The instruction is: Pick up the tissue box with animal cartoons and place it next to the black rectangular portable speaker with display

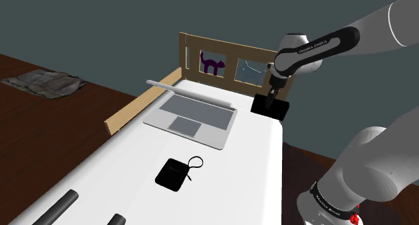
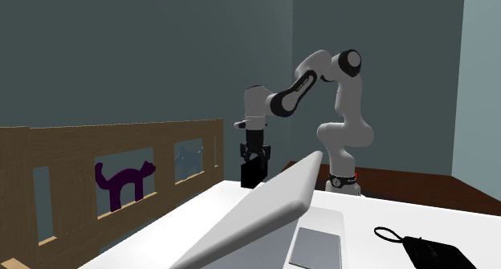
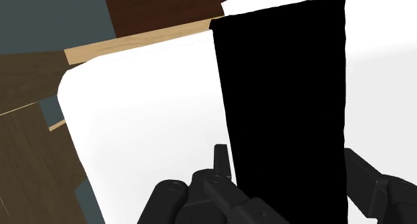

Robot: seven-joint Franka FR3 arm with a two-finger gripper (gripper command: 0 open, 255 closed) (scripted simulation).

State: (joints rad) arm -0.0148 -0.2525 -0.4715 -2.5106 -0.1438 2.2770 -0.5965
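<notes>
Gripper (image 3: 286,157) clamped on black tissue box (image 3: 281,75), fingers touching both sides, at bed (image 1: 235,163) corner nr headboard (image 1: 195,56). Step: grasp, prob. pre-lift. Nxt: raise, carry to black speaker (image 1: 176,174) mid-bed, set beside.

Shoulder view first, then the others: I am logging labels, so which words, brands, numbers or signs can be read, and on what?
Lettering on the arm's dark forearm band: too small to read.
Lettering on the dark base ring: too small to read.
The black box in the gripper, laptop, pouch: no text visible.
Purple cat on the headboard: a picture, no words.
</notes>
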